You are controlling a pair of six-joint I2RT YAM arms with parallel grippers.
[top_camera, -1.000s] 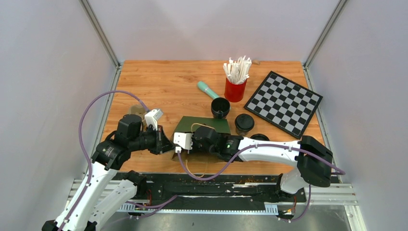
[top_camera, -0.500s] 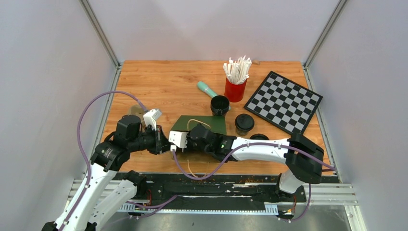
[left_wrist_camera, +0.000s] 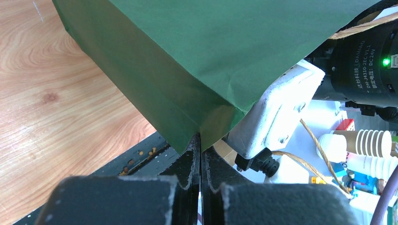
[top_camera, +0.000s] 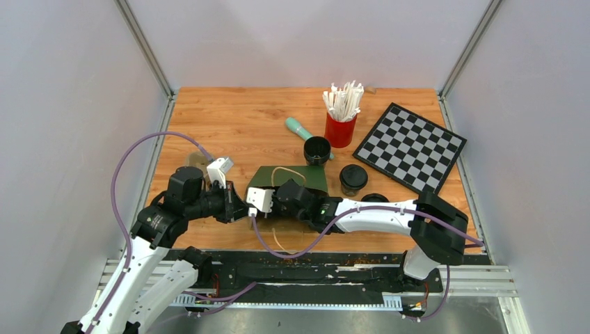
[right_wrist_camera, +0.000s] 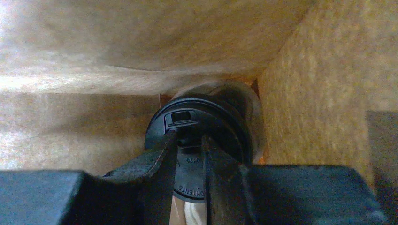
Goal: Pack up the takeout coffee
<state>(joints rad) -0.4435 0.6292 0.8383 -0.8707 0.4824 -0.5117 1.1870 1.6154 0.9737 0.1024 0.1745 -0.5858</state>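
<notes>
The dark green paper bag (top_camera: 300,178) lies on its side at the centre of the top view, mouth toward the lower left of the frame. The left gripper (left_wrist_camera: 201,140) has its jaws pressed together on a corner of the bag's rim, holding the mouth open. The right gripper (right_wrist_camera: 187,137) is deep inside the brown interior. Its jaws are narrowly parted at the lid of the paper coffee cup with a black plastic lid (right_wrist_camera: 227,126), which sits in the middle of the right wrist view near the bag's far end.

The pinch on the rim is thin, at a crease, so the paper could tear or slip free if the right arm pushes further. The mouth would then collapse onto that arm. The fingertips are at the lid without gripping it, so a sideways nudge might pop the lid off. On withdrawal, the fingers may drag the cup back out or tip it.
</notes>
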